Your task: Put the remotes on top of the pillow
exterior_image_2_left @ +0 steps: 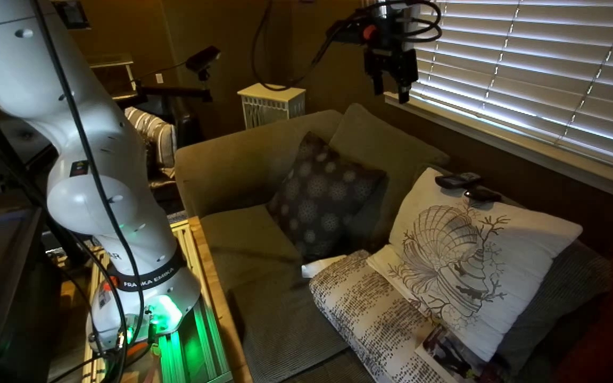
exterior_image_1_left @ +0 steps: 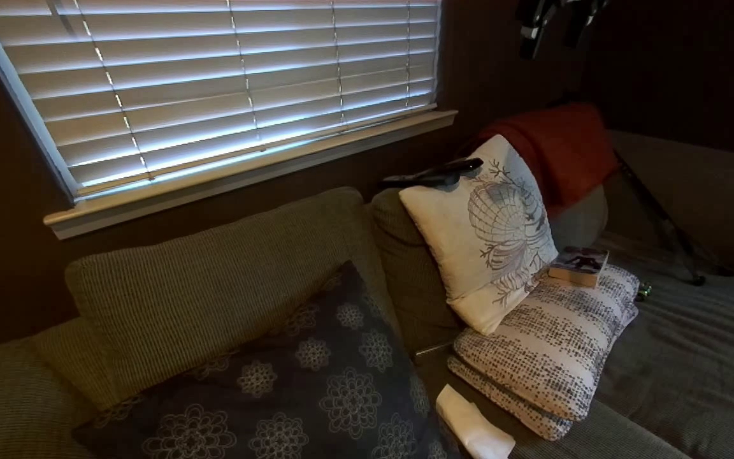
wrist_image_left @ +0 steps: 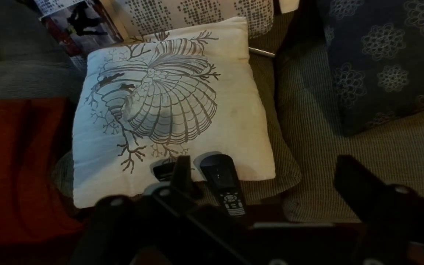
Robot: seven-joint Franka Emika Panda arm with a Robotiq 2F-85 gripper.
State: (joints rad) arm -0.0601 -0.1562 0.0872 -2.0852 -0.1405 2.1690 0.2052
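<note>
Two black remotes rest along the top edge of the white shell-print pillow. In an exterior view one remote (exterior_image_2_left: 458,180) lies closer to the window, with the smaller remote (exterior_image_2_left: 482,194) beside it. The wrist view shows the keypad of the longer remote (wrist_image_left: 221,180); a finger partly covers the smaller remote (wrist_image_left: 164,171). The pillow (exterior_image_1_left: 545,331), grey-and-cream and banded, lies flat on the seat in front of the white pillow (exterior_image_2_left: 466,255). High above the couch back hangs my gripper (exterior_image_2_left: 391,94), its fingers spread wide, nothing between them.
A book (exterior_image_1_left: 578,264) sits on the banded pillow against the white one. To the side leans a dark flowered cushion (exterior_image_2_left: 328,197), with a white paper (exterior_image_1_left: 472,424) near it. A red cloth (exterior_image_1_left: 558,153) drapes over the couch back, and the window sill (exterior_image_1_left: 246,172) runs behind.
</note>
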